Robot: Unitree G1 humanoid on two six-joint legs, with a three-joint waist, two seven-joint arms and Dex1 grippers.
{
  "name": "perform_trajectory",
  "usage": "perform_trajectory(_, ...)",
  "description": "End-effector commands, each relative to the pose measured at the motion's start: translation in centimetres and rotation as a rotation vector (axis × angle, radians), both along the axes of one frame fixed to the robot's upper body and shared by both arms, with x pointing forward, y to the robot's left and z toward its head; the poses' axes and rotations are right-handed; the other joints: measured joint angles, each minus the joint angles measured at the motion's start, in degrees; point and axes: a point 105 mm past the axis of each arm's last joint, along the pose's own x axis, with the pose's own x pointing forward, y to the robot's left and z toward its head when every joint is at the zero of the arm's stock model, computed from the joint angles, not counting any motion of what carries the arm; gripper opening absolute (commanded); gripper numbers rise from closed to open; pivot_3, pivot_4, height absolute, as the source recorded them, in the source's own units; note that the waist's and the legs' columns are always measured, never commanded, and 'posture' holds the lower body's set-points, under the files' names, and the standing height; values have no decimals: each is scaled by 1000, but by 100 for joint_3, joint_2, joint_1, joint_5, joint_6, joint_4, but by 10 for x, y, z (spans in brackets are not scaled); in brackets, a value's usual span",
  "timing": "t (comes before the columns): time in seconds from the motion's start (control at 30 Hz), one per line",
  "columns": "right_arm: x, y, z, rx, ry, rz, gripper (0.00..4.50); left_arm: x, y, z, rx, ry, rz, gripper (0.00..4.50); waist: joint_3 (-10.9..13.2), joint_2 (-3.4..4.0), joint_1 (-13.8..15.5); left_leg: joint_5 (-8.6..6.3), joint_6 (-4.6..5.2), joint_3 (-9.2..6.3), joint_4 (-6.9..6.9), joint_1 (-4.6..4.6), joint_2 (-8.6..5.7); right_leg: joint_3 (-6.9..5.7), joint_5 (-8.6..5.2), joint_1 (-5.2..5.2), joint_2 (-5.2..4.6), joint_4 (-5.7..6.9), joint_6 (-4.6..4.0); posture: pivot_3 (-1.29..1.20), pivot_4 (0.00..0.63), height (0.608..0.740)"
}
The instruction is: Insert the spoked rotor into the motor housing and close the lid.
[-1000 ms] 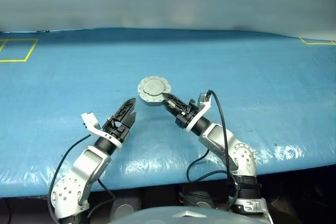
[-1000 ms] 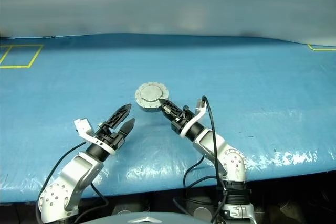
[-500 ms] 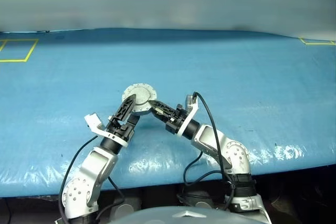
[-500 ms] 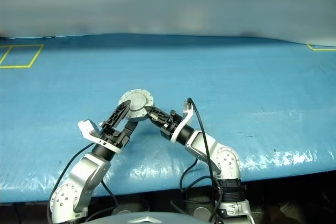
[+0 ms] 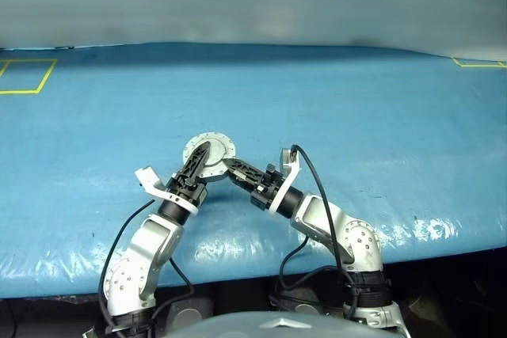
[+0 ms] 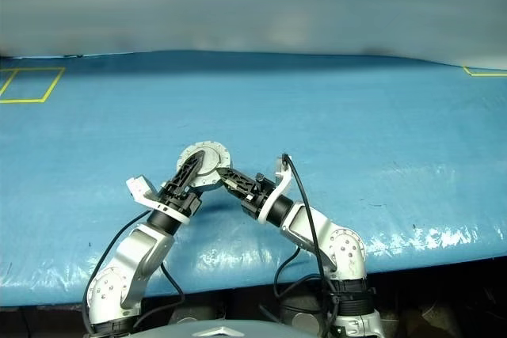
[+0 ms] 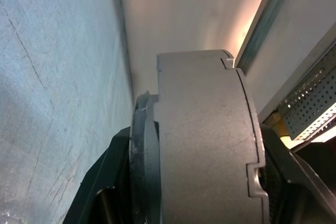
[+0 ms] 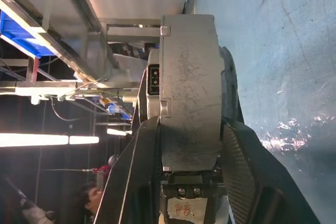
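Note:
A round grey unit hangs just above the blue table, its flanged plain face, the lid (image 5: 219, 148), turned up towards me. Behind that face is the thick grey motor housing (image 7: 205, 140), also seen in the right wrist view (image 8: 189, 87). My right gripper (image 5: 231, 167) is shut on the housing from the right. From the left, my left gripper (image 5: 200, 162) has a black finger (image 7: 107, 182) on each side of the same unit, pressed against it. The spoked rotor is hidden.
The blue sheet covers the whole table (image 5: 356, 100), with yellow tape squares at the far left (image 5: 24, 75) and far right (image 5: 479, 62) corners. The front edge (image 5: 444, 251) runs close under both arms. A person (image 8: 94, 203) stands in the background of the right wrist view.
My right gripper carried the grey unit to the left and slightly nearer. My left gripper came in from the left and its fingers closed around the unit.

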Motion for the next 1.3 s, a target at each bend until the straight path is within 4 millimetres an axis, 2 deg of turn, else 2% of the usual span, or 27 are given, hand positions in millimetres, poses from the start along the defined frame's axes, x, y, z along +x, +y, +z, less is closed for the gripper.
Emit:
perform_trajectory(0.03,-3,2,20,-144,-265,-2,1246,8,4,13,23,-29,4,2430,0,0,12,0,0,0,3,0,-2,0,1,0,-1,0,2,0,150,740)
perform_trajectory(0.27,4,-11,17,-319,-428,-115,3631,53,34,14,163,1,116,2430,-1,-2,17,3,-4,-5,9,6,2,-1,5,5,11,7,6,0,150,740)
perform_trajectory(0.37,5,-17,17,-408,-513,-164,4498,74,46,18,197,-4,153,2430,0,-4,43,4,-5,-5,10,1,0,-3,6,4,11,5,8,0,150,740)
perform_trajectory(0.5,7,-27,8,-588,-612,-254,4500,108,57,25,249,-21,180,2430,1,-8,93,5,-7,2,11,-10,-10,-9,13,1,6,3,19,0,150,740)
perform_trajectory(0.7,7,-41,-7,-929,-846,-429,4500,144,58,27,337,-28,184,2430,1,-9,100,9,-13,-1,7,-25,-19,-13,25,-8,1,-7,47,0,150,740)
perform_trajectory(0.8,1,-41,-18,-953,-826,-425,4500,159,53,24,386,-24,185,2430,2,-11,100,14,-22,-6,5,-28,-19,-18,25,-9,1,-11,49,0,150,740)
perform_trajectory(0.93,1,-44,-23,-1001,-835,-460,4500,176,40,21,444,-16,171,2430,6,-16,97,14,-22,-16,6,-35,-19,-28,26,-11,1,-11,48,0,150,740)
perform_trajectory(1.17,4,-50,-30,-1054,-826,-495,4500,185,15,6,501,37,110,2430,7,-17,100,15,-23,-35,6,-43,-21,-45,25,-10,-2,-10,48,0,150,740)
perform_trajectory(1.23,4,-50,-32,-1061,-822,-494,4500,184,15,-6,511,94,112,3156,6,-18,101,15,-23,-37,6,-45,-20,-48,25,-11,-3,-10,48,0,150,740)
perform_trajectory(1.3,5,-51,-34,-1066,-810,-501,4500,182,18,-12,519,122,114,3683,6,-17,97,15,-24,-41,8,-43,-21,-51,25,-7,-4,-7,48,0,150,740)
